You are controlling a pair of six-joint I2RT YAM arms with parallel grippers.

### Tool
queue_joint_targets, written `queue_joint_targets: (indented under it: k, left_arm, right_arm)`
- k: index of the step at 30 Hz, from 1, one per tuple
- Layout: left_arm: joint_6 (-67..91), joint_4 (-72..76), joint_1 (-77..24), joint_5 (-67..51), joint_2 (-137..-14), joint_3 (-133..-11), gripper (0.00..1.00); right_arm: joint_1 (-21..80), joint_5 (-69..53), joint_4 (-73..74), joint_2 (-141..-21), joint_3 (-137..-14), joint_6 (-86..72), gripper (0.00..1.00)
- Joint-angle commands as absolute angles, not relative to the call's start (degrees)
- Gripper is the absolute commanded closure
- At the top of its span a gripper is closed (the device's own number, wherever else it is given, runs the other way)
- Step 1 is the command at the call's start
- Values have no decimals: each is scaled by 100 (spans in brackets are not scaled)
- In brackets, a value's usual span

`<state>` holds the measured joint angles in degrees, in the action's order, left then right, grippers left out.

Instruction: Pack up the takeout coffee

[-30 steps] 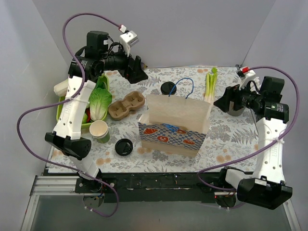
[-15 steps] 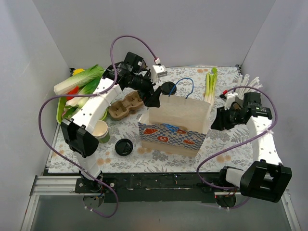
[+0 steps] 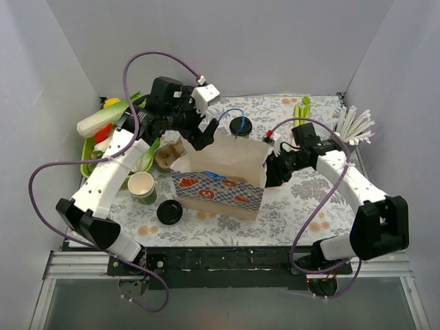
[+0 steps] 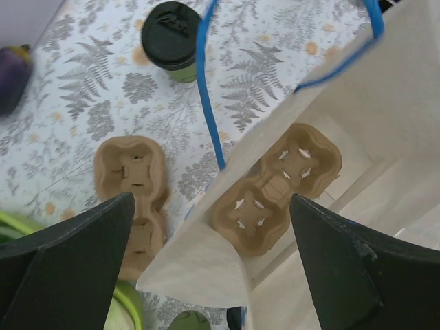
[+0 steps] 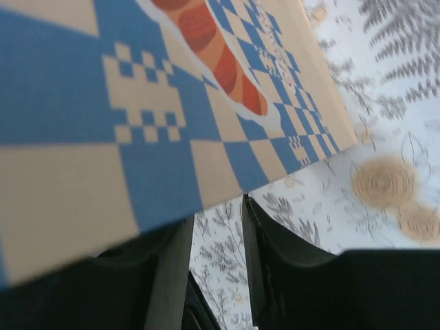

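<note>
Paper bag is standing open mid-table. Only the left wrist view is showing a cup carrier lying on its floor. The left arm is arching over the bag's rear rim, with the left gripper pointing down, fingers spread wide. The right arm is reaching low to the bag's right wall. The right gripper is showing a narrow gap, tips hidden, so a grip cannot be told. Takeout coffee is standing upright just behind the bag.
</note>
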<state>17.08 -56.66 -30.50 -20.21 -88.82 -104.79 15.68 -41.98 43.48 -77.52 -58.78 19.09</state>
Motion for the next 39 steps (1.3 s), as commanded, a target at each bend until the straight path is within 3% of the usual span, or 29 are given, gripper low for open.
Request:
queue_joint_targets:
  k: [1, 8, 16, 23, 30, 33, 39]
  left_arm:
    - [2039, -5203, -2910, -923, -8350, -10283, 2]
    - [1978, -5229, -2892, -624, -8200, -10248, 2]
    - [1837, -4896, -2865, -132, -8147, -10196, 2]
    - [1872, -4877, -2856, 95, -8323, -10265, 2]
    - [1767, -5071, -2848, 369, -8350, -10301, 2]
    - [1705, -5124, -2856, 544, -8315, -10248, 2]
    - [1652, -5229, -2856, 633, -8253, -10107, 2]
  right_arm:
    - [2135, -4394, 3876, -8260, -6748, 1670, 57]
    - [1952, -3842, 4402, -8833, -7619, 2249, 55]
    - [458, -3902, 4272, -8973, -8182, 1916, 55]
    - [597, -3974, 3384, -9693, -9016, 1477, 44]
    - [1229, -3376, 3313, -11012, -10800, 1872, 15]
    - [1484, -3068, 3427, -11460, -11328, 2187, 7]
    - [1819, -2892, 3577, -12041, -11838, 2558, 2]
